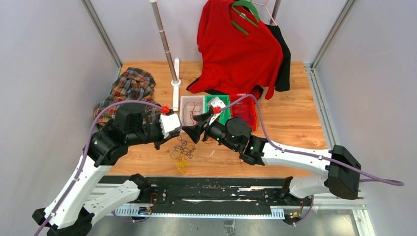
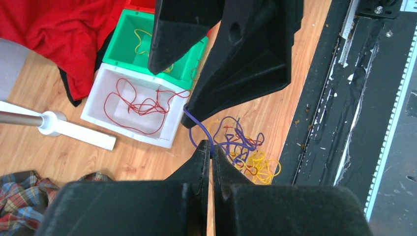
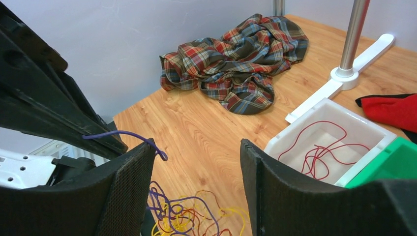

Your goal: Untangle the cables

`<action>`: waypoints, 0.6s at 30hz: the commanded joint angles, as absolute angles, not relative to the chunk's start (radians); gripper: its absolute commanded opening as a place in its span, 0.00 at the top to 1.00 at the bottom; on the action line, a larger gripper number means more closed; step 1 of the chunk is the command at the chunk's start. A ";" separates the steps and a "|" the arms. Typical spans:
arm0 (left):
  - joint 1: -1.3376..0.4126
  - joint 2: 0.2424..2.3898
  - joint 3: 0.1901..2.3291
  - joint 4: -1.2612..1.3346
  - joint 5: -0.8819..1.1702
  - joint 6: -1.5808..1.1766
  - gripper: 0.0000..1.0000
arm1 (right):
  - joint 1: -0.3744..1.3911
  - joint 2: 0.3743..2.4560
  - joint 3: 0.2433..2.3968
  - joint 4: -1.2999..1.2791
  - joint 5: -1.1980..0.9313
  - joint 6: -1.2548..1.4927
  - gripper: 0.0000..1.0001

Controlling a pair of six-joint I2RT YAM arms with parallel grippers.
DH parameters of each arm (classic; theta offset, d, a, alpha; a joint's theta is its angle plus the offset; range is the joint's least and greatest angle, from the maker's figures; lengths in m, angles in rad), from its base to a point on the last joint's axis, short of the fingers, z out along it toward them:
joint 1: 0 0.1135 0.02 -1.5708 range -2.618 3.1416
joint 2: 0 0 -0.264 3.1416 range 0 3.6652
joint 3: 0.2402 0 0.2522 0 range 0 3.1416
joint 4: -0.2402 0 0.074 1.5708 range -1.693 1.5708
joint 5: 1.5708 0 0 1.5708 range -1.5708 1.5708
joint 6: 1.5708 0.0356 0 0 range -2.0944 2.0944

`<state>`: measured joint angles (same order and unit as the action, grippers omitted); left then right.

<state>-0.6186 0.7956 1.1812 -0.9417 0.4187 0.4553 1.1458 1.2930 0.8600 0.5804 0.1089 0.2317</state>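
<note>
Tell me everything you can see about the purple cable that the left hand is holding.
The purple cable is a thin, flexible strand with a smooth coating, plastic by the look. The left hand is shut on it and holds it above the wooden table. A short stretch arches from that pinch to the tip of one finger of the open right hand; the rest trails down into the tangle of purple, yellow and red cables.

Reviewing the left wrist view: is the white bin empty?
No, a red cable lies in loose loops on the floor of the white bin.
</note>
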 commanded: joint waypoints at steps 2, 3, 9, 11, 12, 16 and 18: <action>-0.624 0.797 1.226 -0.948 0.460 0.472 1.00 | 1.163 1.315 0.872 0.679 0.134 0.283 0.36; -0.624 0.799 1.228 -0.949 0.463 0.474 0.99 | 1.163 1.320 0.868 0.691 0.129 0.290 0.36; -0.624 0.811 1.245 -0.957 0.475 0.485 1.00 | 1.163 1.343 0.836 0.762 0.085 0.348 0.35; -0.624 0.811 1.252 -0.957 0.486 0.491 1.00 | 1.163 1.365 0.837 0.794 0.053 0.369 0.35; -0.626 0.814 1.257 -0.957 0.488 0.493 0.99 | 1.163 1.379 0.840 0.802 0.042 0.381 0.34; -0.625 0.830 1.289 -0.957 0.486 0.505 1.00 | 1.164 1.433 0.846 0.834 0.006 0.416 0.33; -0.624 0.839 1.312 -0.957 0.483 0.515 1.00 | 1.164 1.448 0.840 0.833 0.006 0.426 0.33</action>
<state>-0.6186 0.8268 1.2556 -0.9627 0.4652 0.4911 1.1458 1.4178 0.8478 0.7692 0.0406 0.3779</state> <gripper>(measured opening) 0.018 0.669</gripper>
